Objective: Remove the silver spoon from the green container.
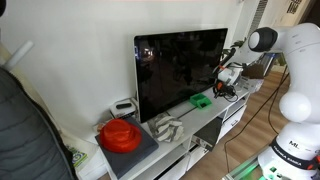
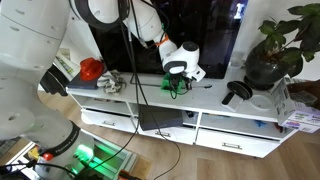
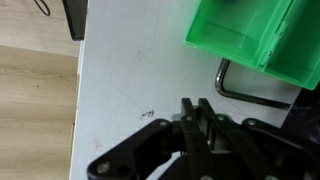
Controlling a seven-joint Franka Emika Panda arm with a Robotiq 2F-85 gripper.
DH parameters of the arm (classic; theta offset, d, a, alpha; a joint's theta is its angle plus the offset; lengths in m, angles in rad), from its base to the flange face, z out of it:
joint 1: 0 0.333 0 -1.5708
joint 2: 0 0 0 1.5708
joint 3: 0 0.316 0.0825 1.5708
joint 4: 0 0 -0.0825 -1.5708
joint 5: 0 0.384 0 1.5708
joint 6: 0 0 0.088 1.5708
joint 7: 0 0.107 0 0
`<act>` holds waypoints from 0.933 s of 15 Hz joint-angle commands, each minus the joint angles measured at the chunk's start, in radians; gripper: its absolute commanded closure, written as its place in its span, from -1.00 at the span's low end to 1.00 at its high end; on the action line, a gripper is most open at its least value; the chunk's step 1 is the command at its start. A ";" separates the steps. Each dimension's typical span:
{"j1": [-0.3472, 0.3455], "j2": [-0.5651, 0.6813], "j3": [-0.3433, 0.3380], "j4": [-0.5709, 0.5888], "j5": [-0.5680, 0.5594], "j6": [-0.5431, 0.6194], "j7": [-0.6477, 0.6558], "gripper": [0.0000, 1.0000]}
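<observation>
In an exterior view, the green container point(image 1: 201, 100) sat on the white table point(image 1: 186, 125), in front of the television point(image 1: 180, 65). In an exterior view, the fingers point(image 2: 176, 80) hung beside it. In the wrist view, they seemed almost together, near the container's left wall.

The big white arm point(image 1: 288, 45) bends and reaches out to the side. Its wrist point(image 2: 183, 55) tips over, so the gripper point(image 2: 178, 78) hangs straight down below it. In the wrist view, the two black fingers point(image 3: 188, 107) are almost together at their tips.
</observation>
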 commanded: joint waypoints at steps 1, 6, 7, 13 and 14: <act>-0.002 0.008 0.000 0.010 -0.004 -0.002 0.003 0.80; -0.012 0.032 0.013 0.037 -0.009 0.016 -0.023 0.95; -0.014 0.038 0.012 0.041 -0.013 0.017 -0.029 0.95; -0.037 0.091 0.027 0.077 -0.047 0.061 -0.115 0.95; -0.041 0.102 0.031 0.088 -0.055 0.065 -0.130 0.95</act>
